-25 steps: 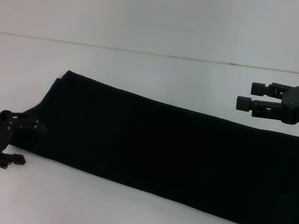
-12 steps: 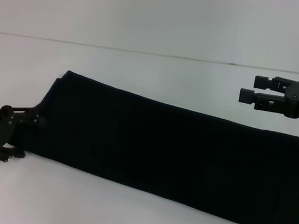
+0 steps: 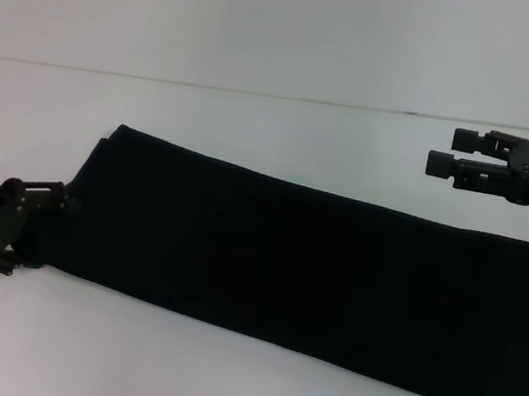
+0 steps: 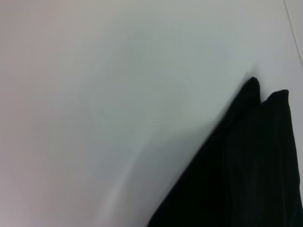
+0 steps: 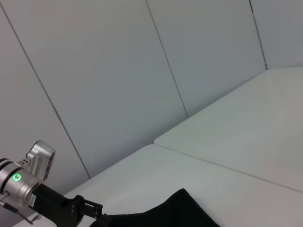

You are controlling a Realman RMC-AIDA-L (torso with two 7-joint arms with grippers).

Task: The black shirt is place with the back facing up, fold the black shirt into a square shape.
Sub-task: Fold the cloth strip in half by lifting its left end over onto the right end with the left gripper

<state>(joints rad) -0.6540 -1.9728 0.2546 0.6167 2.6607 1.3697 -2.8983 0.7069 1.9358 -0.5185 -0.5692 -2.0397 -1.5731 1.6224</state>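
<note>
The black shirt (image 3: 305,263) lies on the white table as a long folded band, slanting from far left to near right. My left gripper (image 3: 35,230) is at the band's left end, open, its fingers level with the near-left corner of the fabric. My right gripper (image 3: 441,150) hovers above the table beyond the shirt's far right edge, open and holding nothing. The left wrist view shows a corner of the shirt (image 4: 251,165) on bare table. In the right wrist view the shirt's end (image 5: 182,210) shows beside the left gripper (image 5: 90,210).
The white table (image 3: 219,379) stretches around the shirt on all sides. A pale panelled wall (image 5: 118,71) stands behind the table. The shirt's right end reaches the head view's right edge.
My left gripper has drawn back to the left and slightly toward the far side along the shirt's left end. My right gripper has risen a little and shifted right.
</note>
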